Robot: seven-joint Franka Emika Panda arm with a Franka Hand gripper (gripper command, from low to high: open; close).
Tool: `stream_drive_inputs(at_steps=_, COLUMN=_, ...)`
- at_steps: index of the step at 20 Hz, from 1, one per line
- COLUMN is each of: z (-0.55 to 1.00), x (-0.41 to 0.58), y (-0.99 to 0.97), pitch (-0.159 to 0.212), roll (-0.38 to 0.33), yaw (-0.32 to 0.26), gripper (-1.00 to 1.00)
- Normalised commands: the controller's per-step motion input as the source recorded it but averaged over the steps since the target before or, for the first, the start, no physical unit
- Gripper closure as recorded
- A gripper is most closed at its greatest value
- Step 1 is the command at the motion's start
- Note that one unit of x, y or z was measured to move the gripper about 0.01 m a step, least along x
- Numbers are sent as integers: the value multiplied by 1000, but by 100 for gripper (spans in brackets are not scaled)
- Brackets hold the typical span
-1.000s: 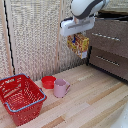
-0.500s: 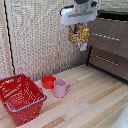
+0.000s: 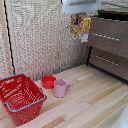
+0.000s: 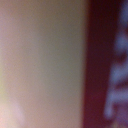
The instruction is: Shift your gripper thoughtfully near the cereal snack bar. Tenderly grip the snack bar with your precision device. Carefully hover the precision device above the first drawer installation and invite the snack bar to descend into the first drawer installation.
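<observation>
My gripper [image 3: 79, 15] is at the top of the exterior view, its white block partly cut off by the frame edge. It is shut on the cereal snack bar [image 3: 80, 26], a red and yellow packet that hangs below it in the air, in front of the wicker wall. The bar is just to the exterior view's left of the dark brown chest, level with the top drawer [image 3: 117, 30] and its silver bar handle [image 3: 105, 36]. The wrist view is a close blur with a dark red band [image 4: 100, 65], too blurred to tell what it is.
The lower drawer [image 3: 110, 67] sits under the top one. On the wooden table stand a red basket [image 3: 20, 97], a red bowl [image 3: 48, 81] and a pink mug [image 3: 61, 88], all at the exterior view's left, well below the gripper.
My gripper has risen with the snack bar in it and drifted slightly to the exterior view's right, towards the chest. Nothing on the table has moved.
</observation>
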Motion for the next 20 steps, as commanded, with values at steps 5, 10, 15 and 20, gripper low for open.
stream_drive_inputs(at_steps=5, z=997, x=225, y=-204, pitch=15, roll=19, yaw=-158, gripper=100)
stream_drive_inputs(at_steps=10, z=1000, x=223, y=-233, pitch=39, roll=11, yaw=-134, gripper=100)
stream_drive_inputs(at_steps=15, z=999, x=172, y=-323, pitch=78, roll=0, yaw=-120, gripper=100)
stream_drive_inputs(at_steps=20, z=895, x=225, y=-599, pitch=118, roll=5, yaw=-91, gripper=100)
